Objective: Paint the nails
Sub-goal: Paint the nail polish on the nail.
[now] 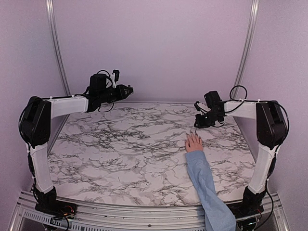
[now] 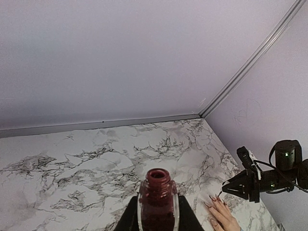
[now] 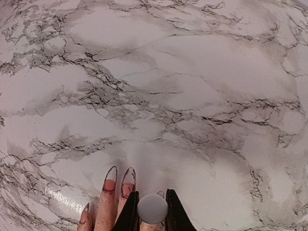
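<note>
Your left jaws held the open bottle (image 2: 158,204) aloft; right jaws clamped a brush (image 3: 152,208) over the nails (image 3: 111,172), near the table's (image 1: 120,154) right edge.

This is a robot test cell in a lab. A white, grey-veined marble-patterned counter (image 1: 120,154) is boxed in by plain lilac wall panels (image 1: 154,43) and silver metal rails (image 1: 57,48). At its near edge, a black-and-white left arm (image 1: 62,106) and right arm (image 1: 243,108) rise from an aluminium frame (image 1: 120,216).
</note>
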Tool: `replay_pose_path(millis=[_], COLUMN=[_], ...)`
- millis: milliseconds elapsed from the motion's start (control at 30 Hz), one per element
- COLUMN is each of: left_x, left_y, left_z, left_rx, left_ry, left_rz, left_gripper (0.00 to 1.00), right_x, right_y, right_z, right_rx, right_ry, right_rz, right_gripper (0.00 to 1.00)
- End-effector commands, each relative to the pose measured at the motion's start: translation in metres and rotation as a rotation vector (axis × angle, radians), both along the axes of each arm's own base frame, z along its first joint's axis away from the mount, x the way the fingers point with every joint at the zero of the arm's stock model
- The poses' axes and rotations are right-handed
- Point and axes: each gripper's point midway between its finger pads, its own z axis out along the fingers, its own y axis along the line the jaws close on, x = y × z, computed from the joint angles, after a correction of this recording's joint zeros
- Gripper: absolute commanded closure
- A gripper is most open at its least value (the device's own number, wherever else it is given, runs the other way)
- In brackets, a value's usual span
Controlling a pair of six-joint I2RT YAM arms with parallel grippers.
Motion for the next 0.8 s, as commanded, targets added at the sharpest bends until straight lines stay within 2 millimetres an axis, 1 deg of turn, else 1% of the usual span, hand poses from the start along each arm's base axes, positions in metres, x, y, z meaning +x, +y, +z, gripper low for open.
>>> replay_pose_path(millis=[0,767], left_x=[0.004,0.006], left_y=[0.0,0.0], left_z=[0.002,0.002], left_rx=[-0.014,-0.015], left_ry=[-0.026,-0.024], left_rz=[-0.004,0.001], left_gripper=[1.0,1.0], right_x=[-0.004,-0.005], right_y=[0.001,-0.002], right_z=[0.005,-0.013], right_rx=[-0.016,-0.04], right_ry=[-0.006,0.032], right_rz=[0.008,-0.006], right_gripper=[1.0,1.0])
